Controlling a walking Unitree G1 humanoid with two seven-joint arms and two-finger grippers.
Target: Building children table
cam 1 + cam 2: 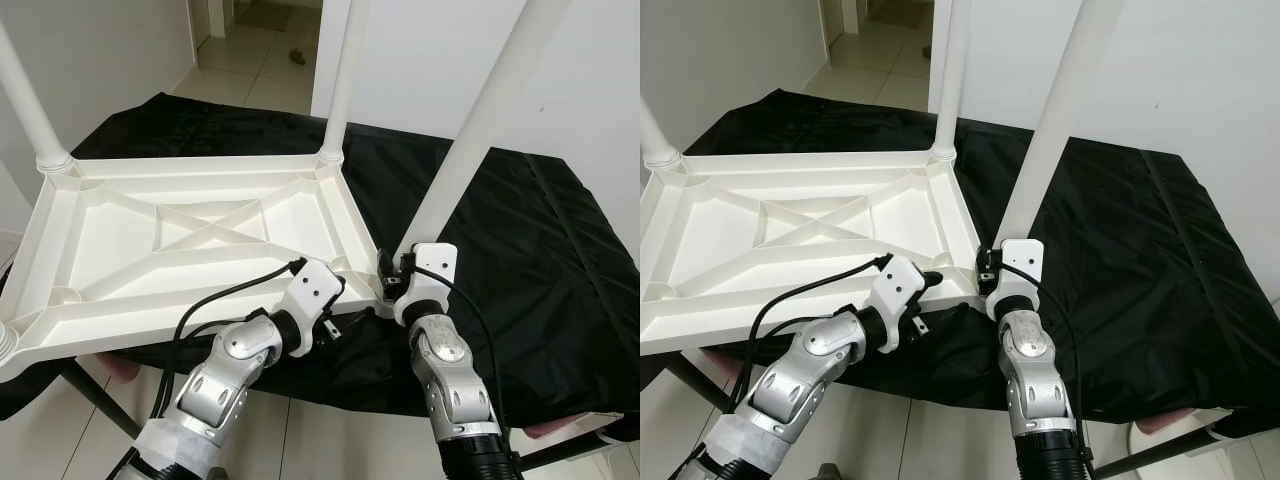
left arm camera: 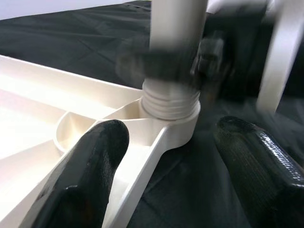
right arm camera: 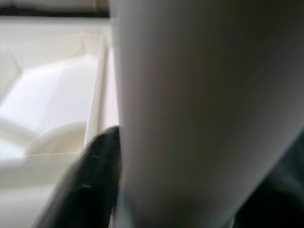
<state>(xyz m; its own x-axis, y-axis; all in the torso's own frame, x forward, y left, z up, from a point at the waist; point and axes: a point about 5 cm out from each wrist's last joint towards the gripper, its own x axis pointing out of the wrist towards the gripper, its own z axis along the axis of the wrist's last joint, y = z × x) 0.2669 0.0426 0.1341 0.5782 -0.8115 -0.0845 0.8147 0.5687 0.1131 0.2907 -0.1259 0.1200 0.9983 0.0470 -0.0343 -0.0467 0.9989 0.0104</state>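
A white plastic children's table [image 1: 190, 235] lies upside down on a black cloth [image 1: 540, 260]. Two white legs stand in its far corners, one at the left [image 1: 30, 100] and one at the middle [image 1: 338, 80]. A third leg [image 1: 480, 130] rises tilted from the near right corner socket [image 2: 171, 107]. My right gripper [image 1: 388, 272] is shut on the base of this leg, and one black finger [image 3: 97, 180] presses against it. My left gripper [image 2: 170, 130] is open, its fingers [image 2: 90, 166] on either side of the same threaded corner without touching it.
The near left corner socket [image 1: 6, 345] holds a leg. A doorway to a tiled floor [image 1: 265, 45] lies behind, beside a white wall [image 1: 580, 70]. The cloth-covered support ends close in front of me, with dark metal legs [image 1: 95, 400] below.
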